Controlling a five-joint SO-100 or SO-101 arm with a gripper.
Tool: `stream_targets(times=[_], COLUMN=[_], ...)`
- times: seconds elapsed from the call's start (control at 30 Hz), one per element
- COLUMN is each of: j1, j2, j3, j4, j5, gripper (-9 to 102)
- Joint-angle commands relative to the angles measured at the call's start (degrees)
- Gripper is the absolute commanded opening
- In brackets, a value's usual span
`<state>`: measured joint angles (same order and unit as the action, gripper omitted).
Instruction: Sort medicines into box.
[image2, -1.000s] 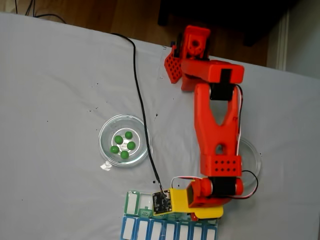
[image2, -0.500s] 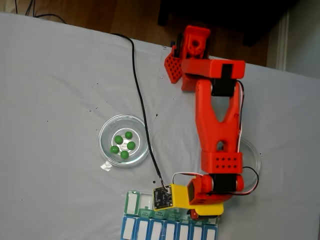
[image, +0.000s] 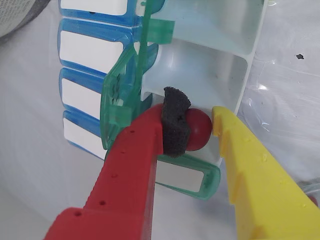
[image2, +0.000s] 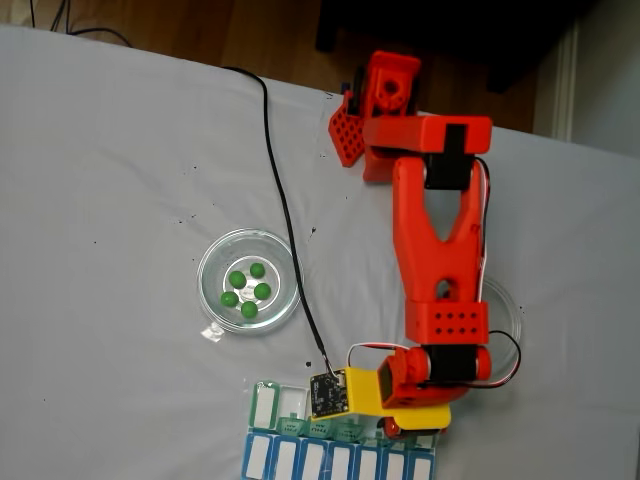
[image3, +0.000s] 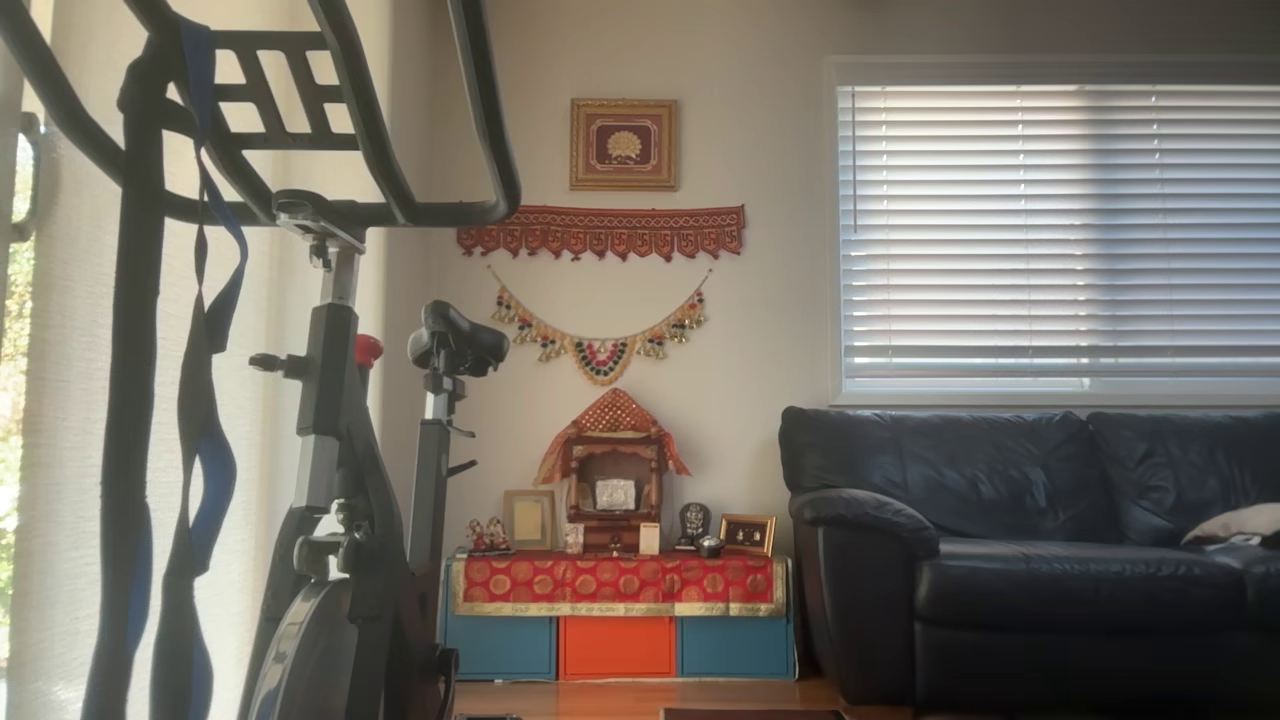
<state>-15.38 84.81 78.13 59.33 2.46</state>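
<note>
The gripper (image: 202, 127) is closed on a red pill (image: 196, 130), which is pinched between the black foam pad (image: 174, 122) on the red finger and the tip of the yellow finger (image: 222, 125). In the wrist view the pill is held over an open white compartment (image: 210, 82) of the box (image: 90, 52), just beside an upright translucent green lid (image: 122, 100); whether the pill is already below the compartment's rim cannot be told.

Against the fixed-view pictures from a second and half a second ago, the gripper (image2: 395, 428) is seen to be in about the same place, with the yellow finger still laid across the green row of the box (image2: 340, 450). The rest is unchanged: five green pills (image2: 246, 292) are left in the clear glass dish (image2: 215, 262) to the picture's left, and a second dish (image2: 510, 310) is partly hidden behind the arm (image2: 435, 230).

This nearly unchanged position is judged to mean that the carrying phase is nearly finished and that the pill is being lined up for release. The jaws are expected to be opened next; if that is done off-centre, the pill could be bounced off the lid or a partition wall.
</note>
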Motion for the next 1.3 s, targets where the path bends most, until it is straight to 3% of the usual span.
stream_targets(times=[0.0, 0.77, 1.27], j1=[-4.75, -6.24, -4.48], j2=[5.71, 5.62, 5.1], j3=[-1.14, -1.93, -6.77], j4=[-0.7, -1.85, 2.64], j5=[1.14, 3.52, 3.16], gripper=[1, 2, 3])
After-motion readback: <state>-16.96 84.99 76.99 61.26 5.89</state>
